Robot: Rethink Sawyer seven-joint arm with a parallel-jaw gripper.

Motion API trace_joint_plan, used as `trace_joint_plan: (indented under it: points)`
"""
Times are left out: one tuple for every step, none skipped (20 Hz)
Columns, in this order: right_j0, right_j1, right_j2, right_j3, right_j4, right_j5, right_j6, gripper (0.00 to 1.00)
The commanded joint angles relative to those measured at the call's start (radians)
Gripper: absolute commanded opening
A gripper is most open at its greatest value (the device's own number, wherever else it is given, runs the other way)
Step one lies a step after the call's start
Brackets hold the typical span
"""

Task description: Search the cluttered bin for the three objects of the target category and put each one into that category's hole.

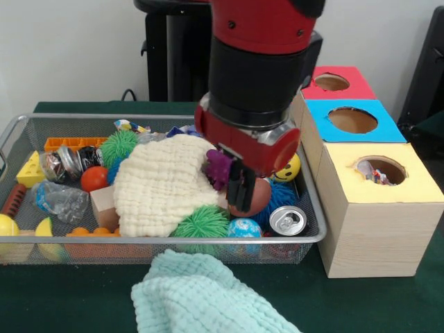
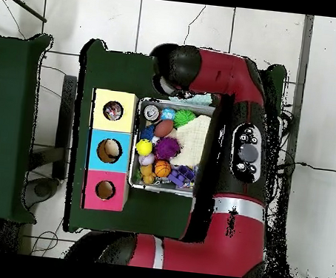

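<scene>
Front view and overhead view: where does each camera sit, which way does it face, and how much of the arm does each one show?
Front view: across the table from the robot, looking level over the wire bin toward the robot's stand; only the arm's red and black wrist and its gripper show, dropping in from above.
Overhead view: above the table, looking straight down; the whole arm curves from bottom to the top of the bin.
Shared: cream cloth, silver can, yellow box.
</scene>
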Motion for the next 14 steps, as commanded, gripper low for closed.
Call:
trace_joint_plan:
  points:
    - [-0.078,0.021,0.115,0.059,-0.062,0.006,-0.385,0.00]
    - [-0.079,0.011,0.114,0.069,-0.063,0.011,-0.380,0.00]
    - [-0.082,-0.005,0.112,0.097,-0.059,0.012,-0.377,0.00]
    - [-0.084,-0.021,0.110,0.125,-0.056,0.014,-0.375,0.00]
    - [-0.080,-0.036,0.105,0.148,-0.054,0.008,-0.361,0.00]
    - [-0.076,-0.048,0.099,0.164,-0.053,0.008,-0.349,0.00]
    - [-0.073,-0.062,0.094,0.185,-0.050,0.002,-0.337,0.00]
    - [-0.069,-0.069,0.091,0.197,-0.049,0.005,-0.327,0.00]
    - [-0.066,-0.076,0.089,0.209,-0.049,0.003,-0.319,0.00]
    - [-0.062,-0.080,0.087,0.215,-0.049,0.011,-0.310,0.00]
    - [-0.057,-0.083,0.085,0.220,-0.050,0.019,-0.301,0.00]
    - [-0.055,-0.086,0.085,0.229,-0.047,0.017,-0.289,0.00]
    - [-0.052,-0.086,0.085,0.234,-0.048,0.015,-0.281,0.00]
    - [-0.049,-0.086,0.084,0.239,-0.049,0.013,-0.274,0.00]
